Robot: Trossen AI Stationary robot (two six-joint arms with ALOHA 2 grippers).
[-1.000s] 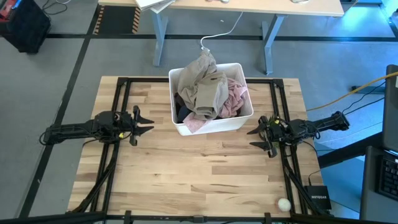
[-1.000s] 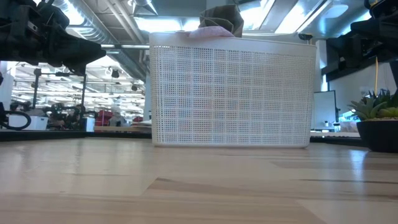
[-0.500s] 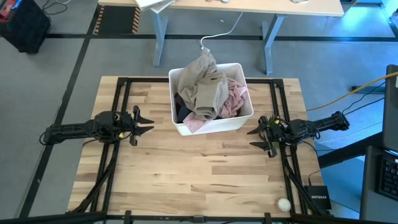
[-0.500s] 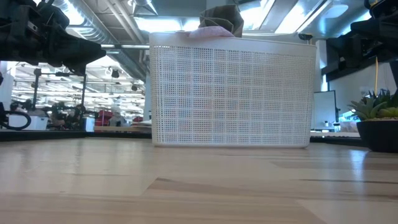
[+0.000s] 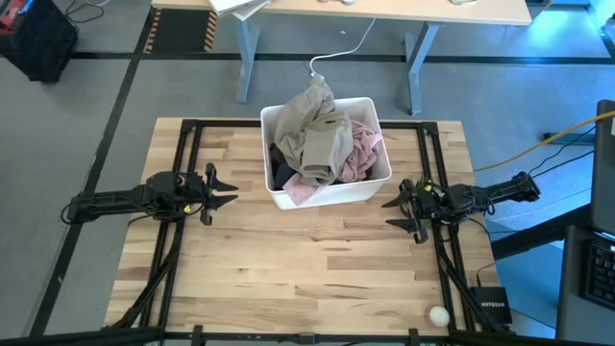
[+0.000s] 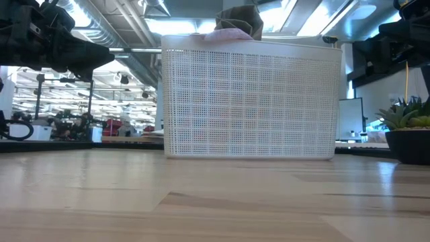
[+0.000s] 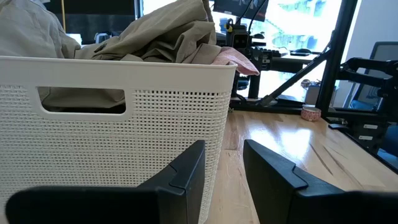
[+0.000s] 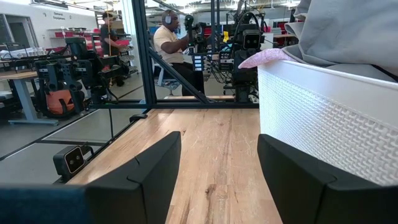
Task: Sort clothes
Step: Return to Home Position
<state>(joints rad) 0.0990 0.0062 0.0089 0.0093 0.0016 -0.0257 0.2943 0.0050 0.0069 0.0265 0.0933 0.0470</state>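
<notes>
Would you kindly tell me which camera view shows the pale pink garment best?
The high view: the pale pink garment shows broadly inside the white bin, beside the khaki garment. The low and both wrist views catch only a pink edge above the rim.

Overhead, table-level, two wrist views

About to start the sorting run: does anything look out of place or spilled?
Mostly tidy. The khaki garment is heaped above the white bin and droops over its far rim; a pink garment lies beside it. A small pink-and-white roll sits alone near the table's corner.
</notes>
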